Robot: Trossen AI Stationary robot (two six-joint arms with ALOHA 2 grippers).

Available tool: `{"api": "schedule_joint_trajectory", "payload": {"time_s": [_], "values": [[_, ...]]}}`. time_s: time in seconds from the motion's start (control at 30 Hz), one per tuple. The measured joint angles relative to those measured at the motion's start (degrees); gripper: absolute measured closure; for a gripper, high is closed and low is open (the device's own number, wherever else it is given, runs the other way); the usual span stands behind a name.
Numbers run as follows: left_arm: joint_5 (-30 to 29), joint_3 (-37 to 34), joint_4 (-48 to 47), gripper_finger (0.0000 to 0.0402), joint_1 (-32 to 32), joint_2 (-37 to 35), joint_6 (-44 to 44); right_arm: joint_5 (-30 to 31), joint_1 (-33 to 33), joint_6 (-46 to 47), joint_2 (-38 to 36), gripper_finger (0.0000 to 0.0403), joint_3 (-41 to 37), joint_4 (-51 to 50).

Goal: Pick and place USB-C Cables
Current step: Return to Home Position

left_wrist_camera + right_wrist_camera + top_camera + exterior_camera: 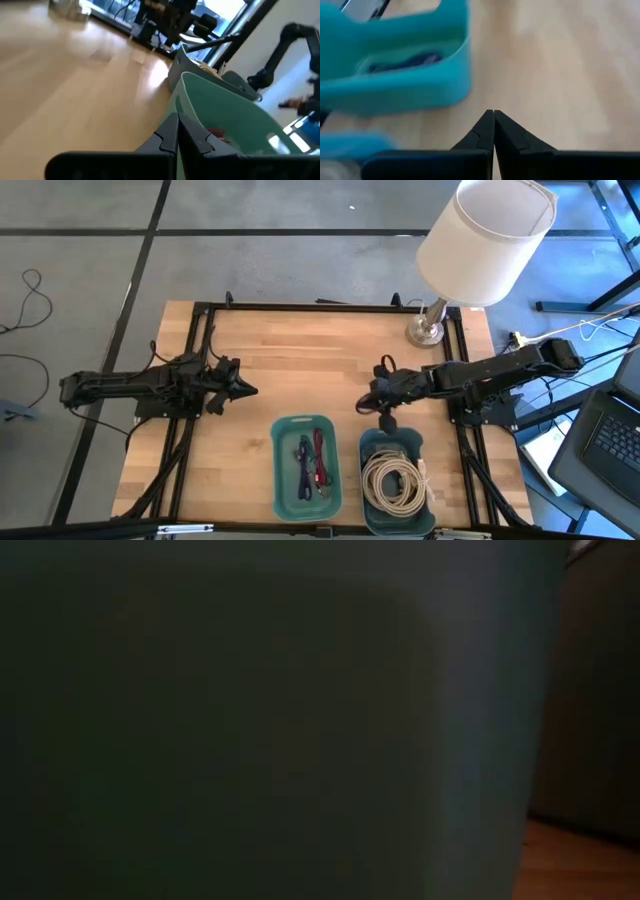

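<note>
Cream-white coiled USB-C cables lie in the blue tray at the near right. Short purple and red leads lie in the teal tray beside it. My left gripper is shut over bare wood, on the far left side of the teal tray; its wrist view shows a red lead inside. My right gripper is shut above the table, just beyond the far ends of both trays. Its wrist view shows bare wood ahead and the teal tray to one side.
A lamp with a white shade stands on its metal base at the far right corner. A laptop sits off the table's right side. The low view is blocked by a dark tray wall. Bare wood stretches between the arms.
</note>
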Motion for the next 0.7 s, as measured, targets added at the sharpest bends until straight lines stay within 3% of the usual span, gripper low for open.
{"api": "schedule_joint_trajectory", "payload": {"time_s": [0.17, 0.33, 0.47, 0.7], "values": [[0.68, 0.00, 1.12, 0.0399, 0.00, -0.17, 7.18, -0.02, 4.08, 2.21, -7.29, 0.0391, -1.87, -7.17], [0.77, 0.00, -0.17, 0.0398, 0.00, -0.16, 16.79, 4.37, 9.06, 7.52, -19.63, 0.0394, -14.15, 4.54], [1.03, 0.00, -1.28, 0.0396, 0.00, -0.13, 18.87, 4.55, 11.97, 7.62, -27.10, 0.0398, -23.38, 18.99], [1.49, 0.00, -5.39, 0.0396, 0.00, -0.11, 21.75, 6.45, 14.65, 9.11, -29.68, 0.0391, -32.04, 26.90]]}}
